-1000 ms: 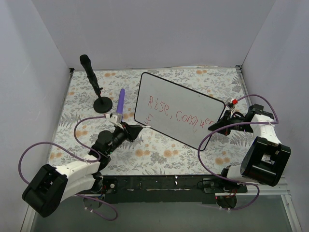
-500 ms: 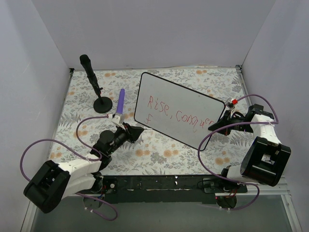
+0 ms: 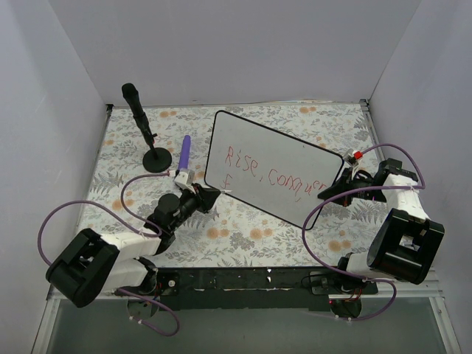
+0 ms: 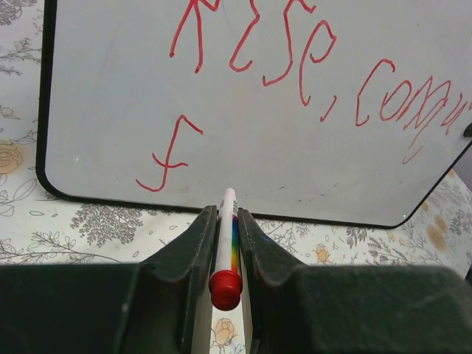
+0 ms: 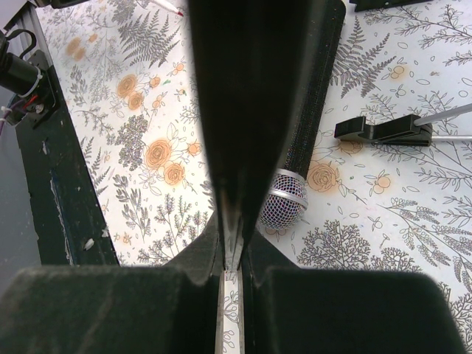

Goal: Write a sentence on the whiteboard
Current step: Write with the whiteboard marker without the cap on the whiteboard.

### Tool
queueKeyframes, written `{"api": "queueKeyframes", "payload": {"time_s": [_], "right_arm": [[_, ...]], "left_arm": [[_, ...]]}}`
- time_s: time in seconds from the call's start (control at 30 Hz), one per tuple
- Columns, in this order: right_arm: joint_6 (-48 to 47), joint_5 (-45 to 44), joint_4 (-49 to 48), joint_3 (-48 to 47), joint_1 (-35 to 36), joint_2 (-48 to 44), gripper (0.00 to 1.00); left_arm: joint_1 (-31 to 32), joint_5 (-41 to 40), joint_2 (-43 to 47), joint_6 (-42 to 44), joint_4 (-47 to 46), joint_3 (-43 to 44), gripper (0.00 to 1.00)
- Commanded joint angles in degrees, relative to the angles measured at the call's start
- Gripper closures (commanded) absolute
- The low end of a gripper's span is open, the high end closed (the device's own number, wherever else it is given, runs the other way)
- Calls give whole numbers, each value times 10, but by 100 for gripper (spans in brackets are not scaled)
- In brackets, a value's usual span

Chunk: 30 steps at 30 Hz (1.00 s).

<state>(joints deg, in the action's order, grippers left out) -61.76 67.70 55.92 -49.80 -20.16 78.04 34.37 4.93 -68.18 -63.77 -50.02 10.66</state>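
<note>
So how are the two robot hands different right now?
The left gripper pinches a slim marker, aimed at the whiteboard; the right gripper clamps the whiteboard's edge. The left sits by the board's near-left corner, the right at its right end. Both have jaws shut on something.

1. Top view: bright, even, diffuse light; shadows soft and faint.
2. Left wrist: whiteboard (image 4: pixel 258 133) sharp, with a faint sheen; lower foreground dark, blurred.
3. Right wrist: centre foreground black, unfocused; floral cloth (image 5: pixel 133 110) crisp.
</note>
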Motion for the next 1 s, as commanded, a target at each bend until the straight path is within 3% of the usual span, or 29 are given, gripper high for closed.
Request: {"api": "queueKeyframes", "payload": {"time_s": [0.0, 0.3, 0.97], "right_arm": [[-21, -25, -18, 2, 7, -5, 99], [-20, -27, -20, 2, 7, -5, 99], [-19, -27, -20, 1, 7, -4, 99]], "left_arm": [[3, -42, -19, 29, -27, 27, 100], [3, -62, -77, 44, -41, 62, 100], [4, -51, -84, 61, 2, 81, 100]]}}
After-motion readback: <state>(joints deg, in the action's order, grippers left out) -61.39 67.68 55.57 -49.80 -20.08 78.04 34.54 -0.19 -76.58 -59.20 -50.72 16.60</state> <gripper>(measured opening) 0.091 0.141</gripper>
